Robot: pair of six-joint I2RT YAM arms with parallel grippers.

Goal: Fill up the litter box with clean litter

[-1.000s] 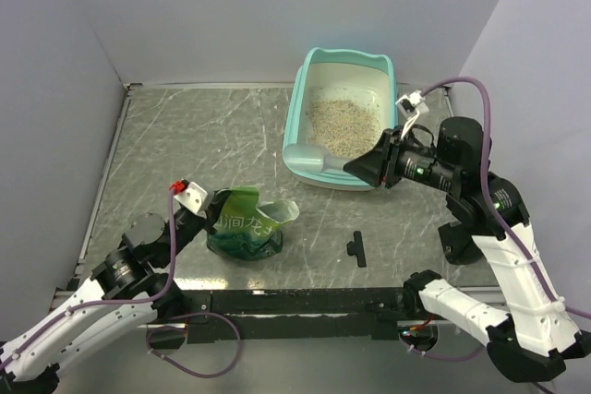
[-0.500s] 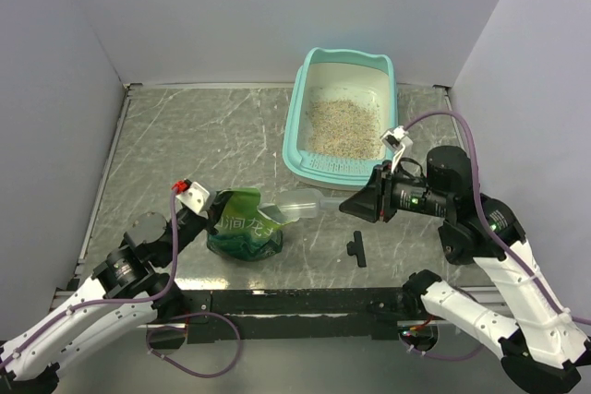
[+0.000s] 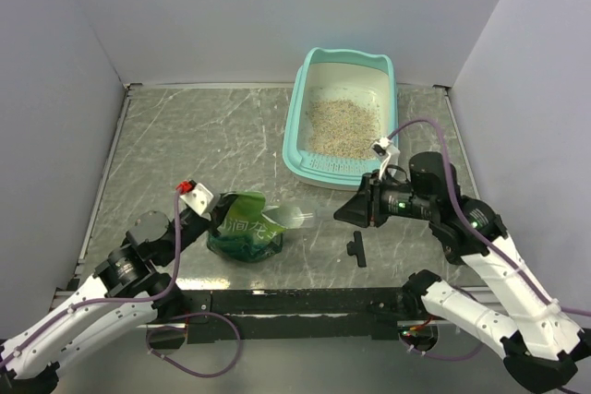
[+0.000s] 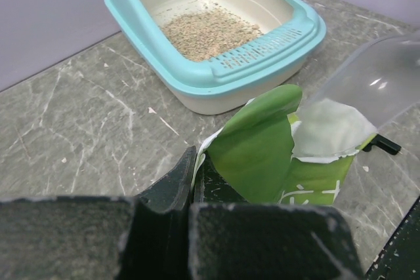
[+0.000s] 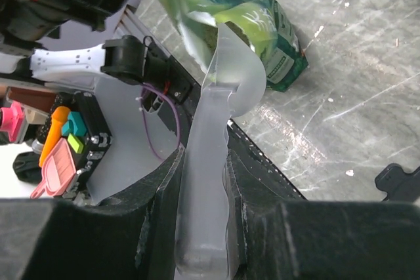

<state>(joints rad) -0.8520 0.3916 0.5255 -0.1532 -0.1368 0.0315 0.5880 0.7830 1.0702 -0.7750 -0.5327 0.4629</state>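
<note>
Grey, marble-patterned table (image 3: 212, 136) is enclosed by plain pale walls (image 3: 231, 16) on the left, far and right sides.

1. Litter box (image 3: 334, 167): a teal tray with a white inner surface. It stands at the far right of the table, with its raised end toward the far wall and its perforated low rim toward the near side. It is well apart from both grippers.

2. Litter (image 3: 343, 126): beige granules lie in a loose layer on the floor of the litter box, mostly in the middle and near half. The far end of the floor shows bare white.

3. Pouch (image 3: 242, 228): a green crinkled bag stands upright on the near left part of the table, its torn top open and facing right.

4. Left gripper (image 4: 195, 162): the jaws are closed tight on the left edge of the pouch's mouth, holding it up.

5. Right gripper (image 3: 349, 212): it points left, level with the top of the pouch, its jaws narrowed around the handle of the scoop.

6. Scoop (image 3: 297, 219): translucent plastic, held roughly level. Its bowl meets the open mouth of the pouch; how far in it reaches cannot be told.

7. Small black part (image 3: 356, 248): it lies flat on the table, near the right gripper, between the pouch and the right arm's base.
</note>
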